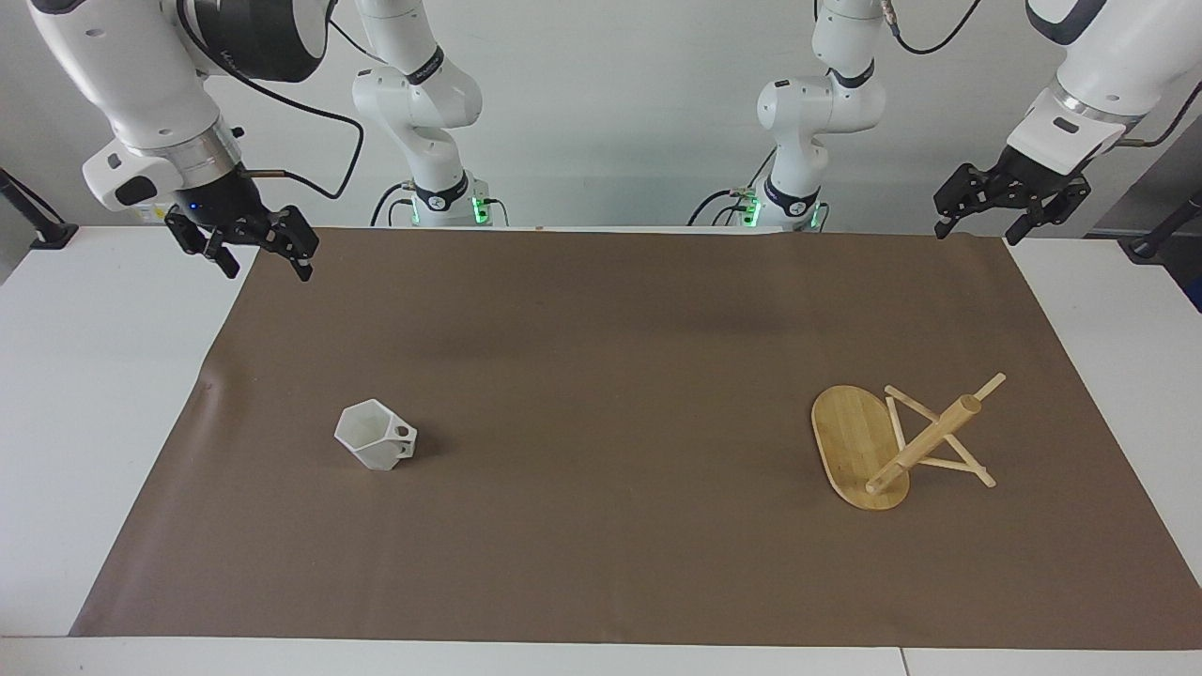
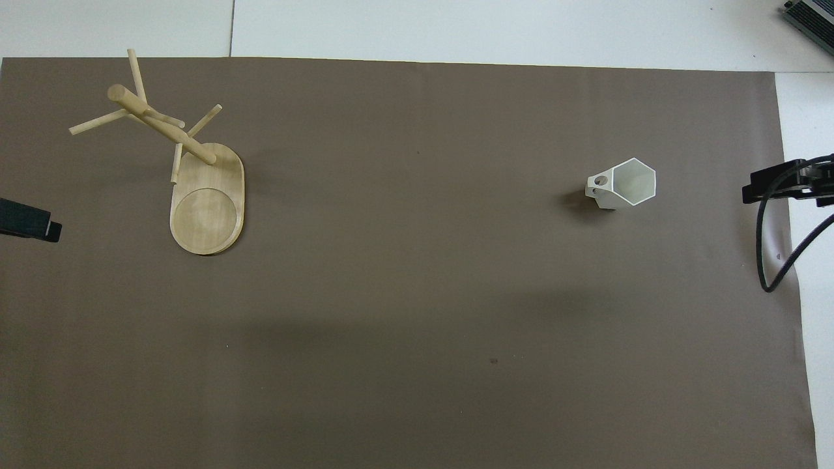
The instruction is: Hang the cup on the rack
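1. I've got the cup (image 1: 376,435) standing upright on the brown mat (image 1: 601,357), toward the right arm's end of the table; its hexagonal rim opens upward, and its small handle with the round hole points along the table toward the rack.
2. The rack (image 1: 897,443) stands toward the left arm's end, well apart from the cup; its oval base (image 2: 208,207) lies flat on the mat, and the thick post rises from the part of the base farther from the robots, with thin pegs crossing it near the top.
3. Nothing hangs on those pegs; the cup touches neither the rack nor a gripper.
4. My right gripper (image 1: 254,249) hangs in the air over the mat's short edge at its own end; its two fingers are spread apart with nothing between them.
5. My left gripper (image 1: 986,218) is raised over the short edge of the mat at its own end; its fingers are likewise spread and hold nothing.
6. From overhead I catch only dark tips at the edges; the left gripper (image 2: 29,221) on the rack's side, the right gripper (image 2: 778,185) on the cup's side, with a black cable (image 2: 775,254) looping below it.
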Robot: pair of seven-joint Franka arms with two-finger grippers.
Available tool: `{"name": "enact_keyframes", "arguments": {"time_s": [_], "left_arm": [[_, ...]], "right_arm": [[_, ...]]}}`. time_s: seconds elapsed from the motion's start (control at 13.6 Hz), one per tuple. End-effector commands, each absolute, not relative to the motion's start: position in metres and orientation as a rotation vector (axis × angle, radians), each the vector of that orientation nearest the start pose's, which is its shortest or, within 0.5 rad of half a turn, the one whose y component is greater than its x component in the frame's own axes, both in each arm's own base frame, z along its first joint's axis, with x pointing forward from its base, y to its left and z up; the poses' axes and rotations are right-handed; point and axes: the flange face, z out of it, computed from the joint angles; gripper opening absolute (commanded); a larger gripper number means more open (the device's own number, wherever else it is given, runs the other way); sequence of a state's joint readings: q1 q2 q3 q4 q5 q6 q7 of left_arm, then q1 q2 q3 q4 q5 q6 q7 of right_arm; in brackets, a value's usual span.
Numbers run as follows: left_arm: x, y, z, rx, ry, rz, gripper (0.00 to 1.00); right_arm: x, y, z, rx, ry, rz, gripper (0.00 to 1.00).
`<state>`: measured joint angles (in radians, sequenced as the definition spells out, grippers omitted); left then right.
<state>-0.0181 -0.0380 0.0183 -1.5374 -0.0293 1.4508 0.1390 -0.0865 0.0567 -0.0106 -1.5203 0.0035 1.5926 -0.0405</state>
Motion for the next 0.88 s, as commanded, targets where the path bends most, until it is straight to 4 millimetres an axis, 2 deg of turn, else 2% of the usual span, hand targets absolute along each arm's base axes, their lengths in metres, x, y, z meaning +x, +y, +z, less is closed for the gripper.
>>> {"name": "enact_keyframes", "arguments": {"time_s": [0.0, 0.81], "left_arm": [[0.5255, -0.0003, 0.6494, -3.15, 0.21, 0.069, 1.0], [0.525, 0.0013, 0.6495, -3.15, 0.205, 0.069, 1.0]], "right_arm": [[0.5669, -0.0555, 0.6143, -3.146, 0.135, -0.038, 1.0], [0.568, -0.0549, 0.6134, -3.149, 0.115, -0.067, 1.0]]}}
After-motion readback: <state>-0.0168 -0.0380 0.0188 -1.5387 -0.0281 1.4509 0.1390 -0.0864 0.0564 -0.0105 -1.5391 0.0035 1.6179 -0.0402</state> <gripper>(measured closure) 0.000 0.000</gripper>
